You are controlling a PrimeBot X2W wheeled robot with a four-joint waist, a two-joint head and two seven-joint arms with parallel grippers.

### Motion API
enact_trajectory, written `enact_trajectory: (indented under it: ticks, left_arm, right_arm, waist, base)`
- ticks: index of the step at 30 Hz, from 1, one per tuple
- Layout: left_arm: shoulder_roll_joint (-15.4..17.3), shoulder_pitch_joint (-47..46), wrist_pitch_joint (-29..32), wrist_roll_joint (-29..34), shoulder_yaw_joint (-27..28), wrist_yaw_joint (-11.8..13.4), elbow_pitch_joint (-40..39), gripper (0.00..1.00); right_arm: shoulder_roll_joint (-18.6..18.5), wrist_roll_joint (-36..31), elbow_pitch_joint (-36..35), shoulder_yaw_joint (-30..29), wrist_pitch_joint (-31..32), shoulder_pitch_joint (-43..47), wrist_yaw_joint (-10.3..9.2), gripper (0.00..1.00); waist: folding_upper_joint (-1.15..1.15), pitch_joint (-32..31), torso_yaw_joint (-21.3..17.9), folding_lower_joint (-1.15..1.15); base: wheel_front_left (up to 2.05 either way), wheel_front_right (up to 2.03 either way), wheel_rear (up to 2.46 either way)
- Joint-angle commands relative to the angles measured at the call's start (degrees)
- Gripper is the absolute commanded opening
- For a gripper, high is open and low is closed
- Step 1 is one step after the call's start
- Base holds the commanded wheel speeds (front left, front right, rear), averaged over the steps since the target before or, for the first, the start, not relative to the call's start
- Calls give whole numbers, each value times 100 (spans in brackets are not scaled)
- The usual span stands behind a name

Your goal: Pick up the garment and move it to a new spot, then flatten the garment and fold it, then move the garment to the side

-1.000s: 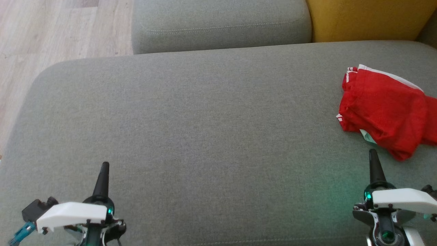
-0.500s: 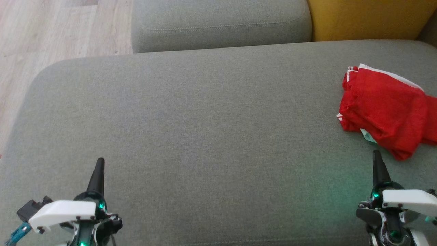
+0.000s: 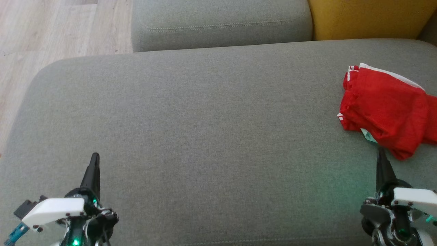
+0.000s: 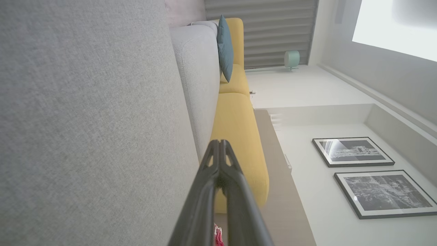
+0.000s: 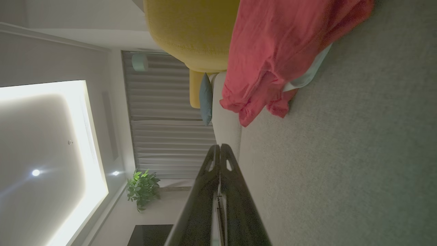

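Observation:
The garment (image 3: 385,109) is red with white trim, bunched up at the right end of the grey seat cushion (image 3: 205,130); the right wrist view shows it as a red heap (image 5: 273,54) ahead of the fingers. My right gripper (image 3: 380,153) is shut and empty, its tip just below the garment's lower edge. In the right wrist view its fingers (image 5: 220,150) are pressed together. At the lower left, far from the garment, my left gripper (image 3: 94,158) is shut on nothing, fingers (image 4: 220,145) closed in the left wrist view.
A grey back cushion (image 3: 218,24) and a yellow cushion (image 3: 368,18) lie behind the seat. Wood floor (image 3: 51,30) shows past the cushion's left edge. Framed pictures (image 4: 355,152) hang on a wall in the left wrist view.
Both grippers have slid outward and slightly up: the left to the left, the right to the right, its tip now closer under the garment. The garment lies as before.

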Motion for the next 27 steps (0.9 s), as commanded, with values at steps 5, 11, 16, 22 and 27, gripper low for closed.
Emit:
enact_trajectory:
  ticks: [5, 11, 16, 22, 27]
  left_arm:
    - [85, -403, 131, -389, 283, -74, -137, 0]
    - [83, -421, 172, -511, 315, -86, -130, 0]
    - [79, -421, 176, -507, 320, -86, -130, 0]
    - [75, -422, 180, -502, 326, -86, -130, 0]
    - [72, -422, 184, -498, 330, -86, -129, 0]
  right_arm:
    - [-92, 431, -245, 55, 145, -373, 21, 0]
    - [-88, 561, -251, 30, 187, -381, 21, 0]
    - [-83, 555, -250, 23, 192, -382, 21, 0]
    - [-77, 549, -250, 15, 199, -382, 21, 0]
    - [-73, 544, -249, 9, 204, -383, 21, 0]
  waist:
    - [0, 9, 1, 0]
    - [0, 13, 2, 0]
    - [0, 13, 2, 0]
    - [0, 13, 2, 0]
    - [0, 13, 2, 0]
  base:
    - [0, 0, 0]
    - [0, 0, 0]
    - [0, 0, 0]
    - [0, 0, 0]
    - [0, 0, 0]
